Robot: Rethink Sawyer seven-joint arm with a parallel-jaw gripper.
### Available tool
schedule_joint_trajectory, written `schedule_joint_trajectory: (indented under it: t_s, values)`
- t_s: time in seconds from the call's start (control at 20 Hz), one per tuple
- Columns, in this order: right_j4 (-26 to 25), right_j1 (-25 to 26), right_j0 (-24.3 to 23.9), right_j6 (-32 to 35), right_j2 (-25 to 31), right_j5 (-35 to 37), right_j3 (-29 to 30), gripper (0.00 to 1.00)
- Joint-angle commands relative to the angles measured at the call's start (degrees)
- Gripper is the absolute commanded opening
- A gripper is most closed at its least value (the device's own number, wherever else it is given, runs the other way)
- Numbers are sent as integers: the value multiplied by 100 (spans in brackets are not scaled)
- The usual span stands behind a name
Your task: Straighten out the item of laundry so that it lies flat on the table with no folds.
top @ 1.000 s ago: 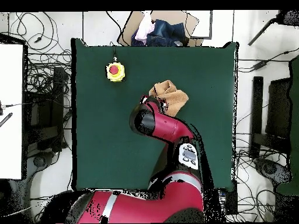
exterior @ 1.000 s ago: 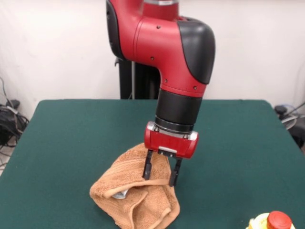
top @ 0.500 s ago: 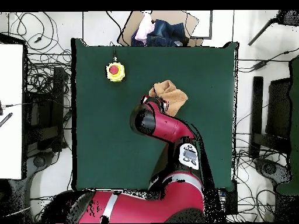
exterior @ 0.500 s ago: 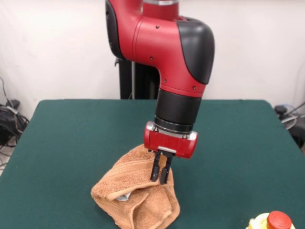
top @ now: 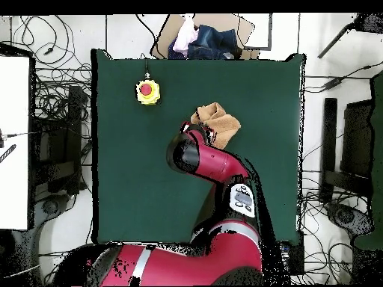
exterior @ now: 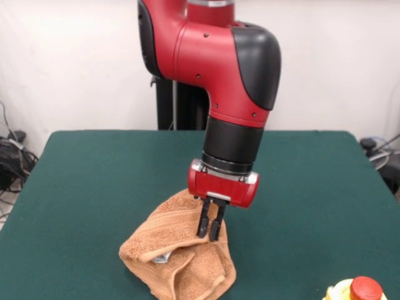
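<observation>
the orange-tan terry towel [exterior: 178,253] lies bunched in a loose heap on the dark green table [exterior: 94,181], near the table's front edge in the front view and a little left of the middle. its top rises into a ridge where woven band stripes show, and a fold opens toward the front with a small white tag peeking from under it. my gripper [exterior: 210,232] comes down at a slant onto the right side of that ridge, its two black fingers [exterior: 204,222] pressed almost together with a pinch of the towel's cloth between them. in the overhead view the towel [top: 221,119] shows just past my red wrist. a yellow button box with a red cap [top: 148,91] sits well apart from it on the table.
</observation>
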Motion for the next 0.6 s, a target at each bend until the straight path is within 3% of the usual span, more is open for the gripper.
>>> schedule_joint_trajectory:
  t_s: [0.05,0.2,0.3,0.6]
  values:
    - [-179,156,-130,1054,566,-250,101,0]
    - [-152,69,-103,1121,531,-269,194,0]
    - [-96,-286,-37,1159,459,-28,413,0]
    - [155,-1773,499,1112,-235,1822,792,0]
